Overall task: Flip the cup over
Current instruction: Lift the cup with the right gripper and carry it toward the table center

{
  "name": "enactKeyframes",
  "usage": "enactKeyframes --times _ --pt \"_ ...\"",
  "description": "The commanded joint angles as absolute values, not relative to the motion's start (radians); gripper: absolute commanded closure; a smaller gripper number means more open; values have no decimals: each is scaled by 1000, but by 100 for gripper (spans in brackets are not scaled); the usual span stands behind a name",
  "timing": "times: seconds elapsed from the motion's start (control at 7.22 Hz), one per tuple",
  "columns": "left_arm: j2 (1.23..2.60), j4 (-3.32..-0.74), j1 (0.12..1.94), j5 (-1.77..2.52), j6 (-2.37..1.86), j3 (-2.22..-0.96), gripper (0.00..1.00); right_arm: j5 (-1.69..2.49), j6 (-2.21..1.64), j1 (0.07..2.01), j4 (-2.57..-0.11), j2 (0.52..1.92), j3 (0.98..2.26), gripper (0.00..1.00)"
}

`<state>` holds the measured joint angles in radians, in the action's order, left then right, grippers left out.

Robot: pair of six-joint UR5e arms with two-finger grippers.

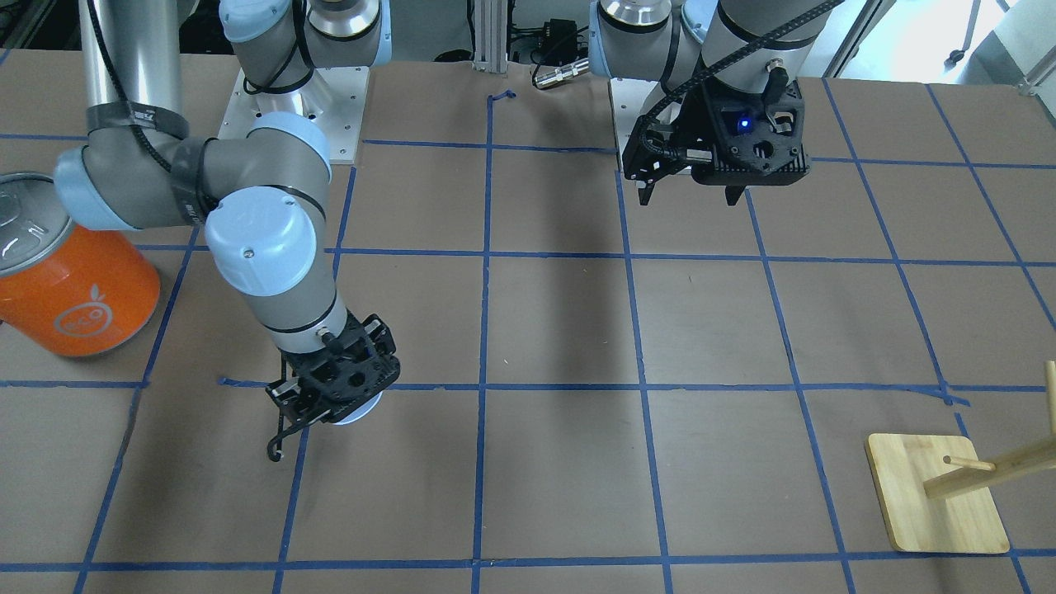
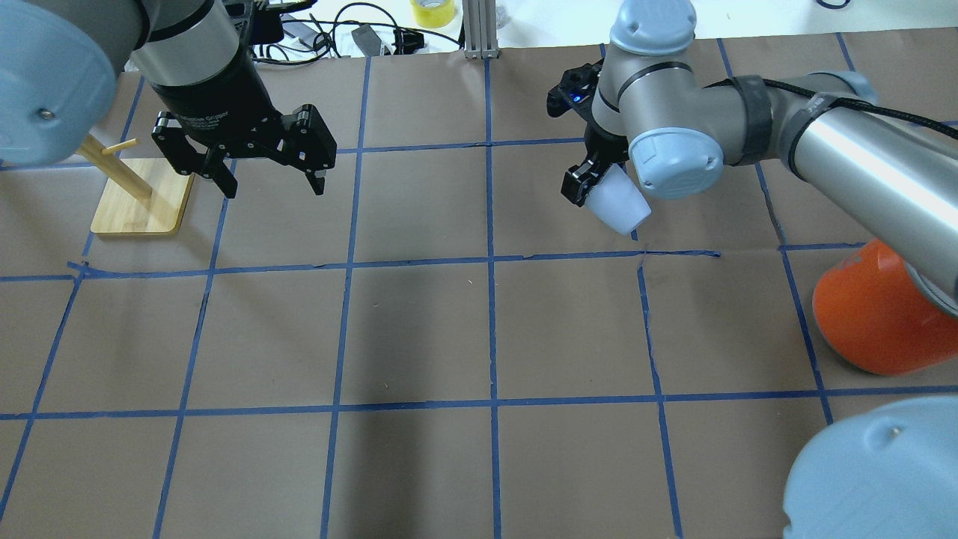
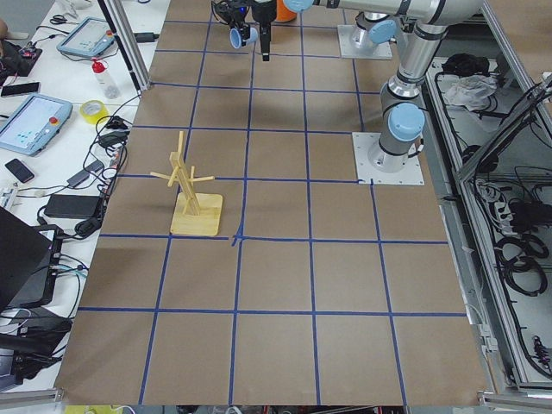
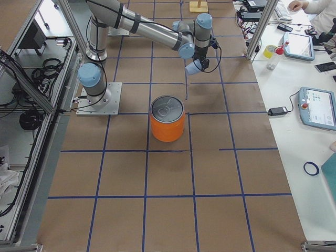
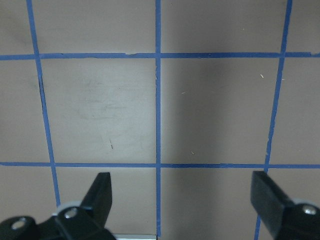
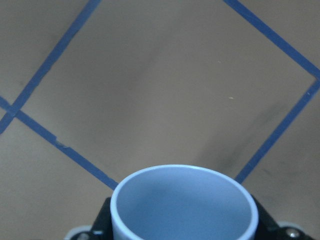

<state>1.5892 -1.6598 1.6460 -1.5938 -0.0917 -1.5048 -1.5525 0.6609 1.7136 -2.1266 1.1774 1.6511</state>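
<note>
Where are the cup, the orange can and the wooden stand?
cup (image 2: 618, 203): overhead view, on its pale side wall.
orange can (image 4: 167, 130): right side view, on its orange body.
wooden stand (image 2: 150, 217): overhead view, on its flat base.

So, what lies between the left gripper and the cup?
Nothing stands there: in the overhead view only bare brown table with blue tape lines lies between the left gripper and the cup.
</note>
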Motion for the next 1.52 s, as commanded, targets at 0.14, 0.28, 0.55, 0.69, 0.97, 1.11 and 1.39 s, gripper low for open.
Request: enactKeyframes --times 0.14,0.28,0.55,0.69,0.97,1.11,1.39 --pt "1589 -1660 1646 -1594 -92 -1505 0 -1551 857 1847 -2175 1152 1652 100" --pt "1589 -1660 1646 -1594 -92 -1505 0 -1563 867 1876 -2215 1147 1652 100" --pt "1591 -1660 1646 -1594 -92 -1506 0 -1603 927 1930 -2270 1122 1651 100" --pt "1591 -1660 1646 -1592 -92 -1506 0 -1600 984 1945 -2313 1111 1652 100" --pt "1591 -1660 1646 -1594 -92 -1506 0 -1568 1209 1953 -2333 1077 1651 100" --pt "1589 -1660 1646 -1594 -92 -1506 0 -1536 1229 1956 -2336 1069 1646 100" --pt "1589 -1660 1646 -1594 -92 -1506 0 -1504 1273 1986 -2364 1045 1620 100"
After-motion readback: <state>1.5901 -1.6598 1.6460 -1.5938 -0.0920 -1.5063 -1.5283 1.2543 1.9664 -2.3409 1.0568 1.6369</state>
